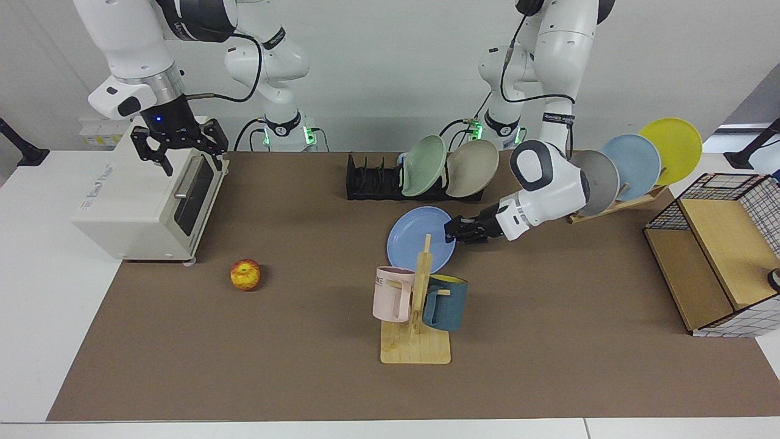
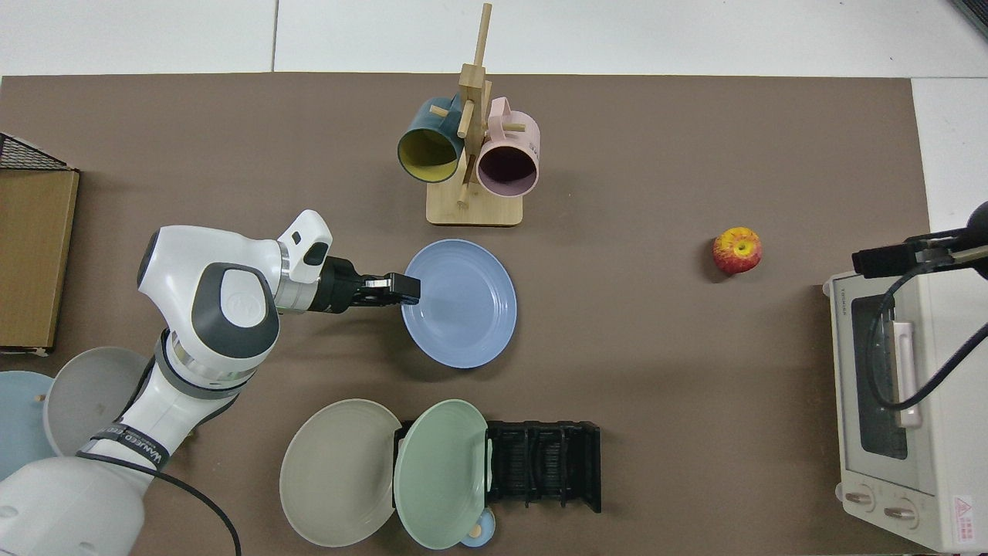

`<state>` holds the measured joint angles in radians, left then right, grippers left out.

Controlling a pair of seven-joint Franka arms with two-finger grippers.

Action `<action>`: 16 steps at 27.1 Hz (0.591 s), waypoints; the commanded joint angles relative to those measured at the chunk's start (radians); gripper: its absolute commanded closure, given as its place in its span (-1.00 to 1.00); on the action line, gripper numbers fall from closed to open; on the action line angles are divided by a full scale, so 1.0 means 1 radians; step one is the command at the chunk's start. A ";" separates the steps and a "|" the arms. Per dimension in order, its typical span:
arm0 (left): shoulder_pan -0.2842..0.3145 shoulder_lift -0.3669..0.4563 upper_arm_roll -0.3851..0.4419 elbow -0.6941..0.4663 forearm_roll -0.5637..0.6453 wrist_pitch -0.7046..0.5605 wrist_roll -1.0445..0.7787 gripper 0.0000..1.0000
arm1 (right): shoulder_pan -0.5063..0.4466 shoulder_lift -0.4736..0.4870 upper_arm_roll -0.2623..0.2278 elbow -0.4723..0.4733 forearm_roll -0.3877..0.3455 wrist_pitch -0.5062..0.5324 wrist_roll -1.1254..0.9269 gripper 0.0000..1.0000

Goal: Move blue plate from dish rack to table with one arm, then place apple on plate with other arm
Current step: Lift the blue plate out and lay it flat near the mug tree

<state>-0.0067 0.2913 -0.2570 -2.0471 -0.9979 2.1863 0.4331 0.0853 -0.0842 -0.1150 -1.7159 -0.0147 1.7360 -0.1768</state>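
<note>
On the brown bench [image 1: 548, 341] we see the blue plate [image 1: 414, 235] low, between dish rack [image 1: 372, 183] and mug stand [image 1: 417, 317]. The left hand [image 1: 451, 230] pinches its right rim. The right hand [image 1: 180, 146], fingers spread, waits above the toaster oven [image 1: 146, 201]; the apple [image 1: 245, 274] lies well left.

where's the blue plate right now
The blue plate is out of the dish rack, near the table's middle in the top view, between the rack and the mug tree, with the left gripper shut on its rim.
</note>
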 commanded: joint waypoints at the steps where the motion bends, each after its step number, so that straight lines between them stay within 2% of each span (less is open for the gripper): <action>1: 0.005 0.011 -0.019 0.011 -0.033 0.046 0.016 0.89 | -0.006 -0.008 0.005 -0.005 -0.008 -0.001 -0.013 -0.99; 2: 0.005 0.011 -0.019 0.011 -0.034 0.046 0.015 0.75 | -0.006 -0.008 0.005 -0.005 -0.008 -0.001 -0.013 -0.99; 4: 0.004 0.009 -0.021 0.011 -0.034 0.049 0.009 0.35 | -0.006 -0.008 0.005 -0.005 -0.008 -0.001 -0.013 -0.99; 5: 0.004 0.011 -0.022 0.011 -0.034 0.050 0.006 0.28 | -0.006 -0.008 0.005 -0.005 -0.008 -0.001 -0.013 -0.99; 12: 0.001 0.005 -0.036 0.024 -0.018 0.052 -0.037 0.24 | -0.006 -0.008 0.005 -0.005 -0.008 -0.001 -0.013 -0.99; 14: 0.001 0.002 -0.039 0.036 0.014 0.052 -0.054 0.19 | -0.006 -0.008 0.005 -0.005 -0.008 -0.001 -0.013 -0.99; 16: -0.001 -0.003 -0.039 0.056 0.073 0.046 -0.088 0.22 | -0.006 -0.008 0.005 -0.005 -0.008 -0.001 -0.013 -0.99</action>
<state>-0.0070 0.2917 -0.2855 -2.0347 -1.0013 2.2247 0.4135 0.0853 -0.0842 -0.1150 -1.7159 -0.0147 1.7360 -0.1768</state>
